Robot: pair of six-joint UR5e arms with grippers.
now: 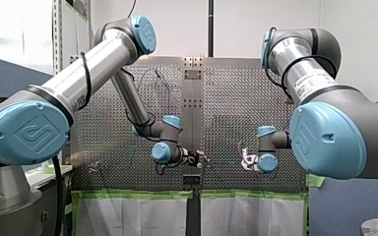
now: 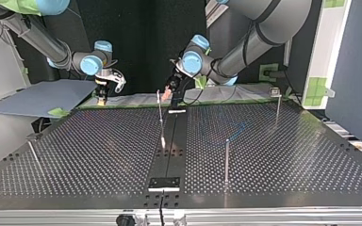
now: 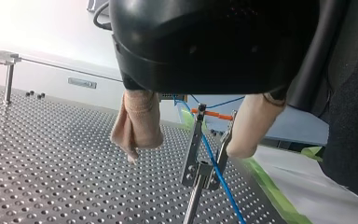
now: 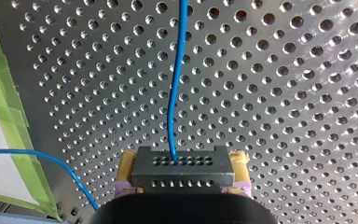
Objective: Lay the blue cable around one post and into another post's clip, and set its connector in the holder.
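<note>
In the left wrist view my left gripper (image 3: 185, 154) stands open, with beige padded fingers (image 3: 137, 123) on either side of a metal clip (image 3: 196, 149) on top of a thin post. The blue cable (image 3: 216, 168) runs through that clip and down toward the table. In the right wrist view my right gripper (image 4: 182, 186) is shut on a grey connector block (image 4: 182, 170), held between yellow pads (image 4: 128, 163). The cable (image 4: 175, 93) leaves the block's top and runs on over the perforated plate. In the top view my left gripper (image 2: 169, 94) is at the clip post (image 2: 160, 117) and my right gripper (image 2: 103, 96) hangs at the far left edge.
More thin posts (image 2: 226, 160) (image 2: 277, 106) (image 2: 33, 150) stand on the perforated table (image 2: 287, 155). A black holder plate (image 2: 165, 183) sits on the centre strip near the table's near edge in the top view. Green tape (image 4: 9, 116) lines the table edge. A grey board (image 2: 37, 96) lies at the top view's left.
</note>
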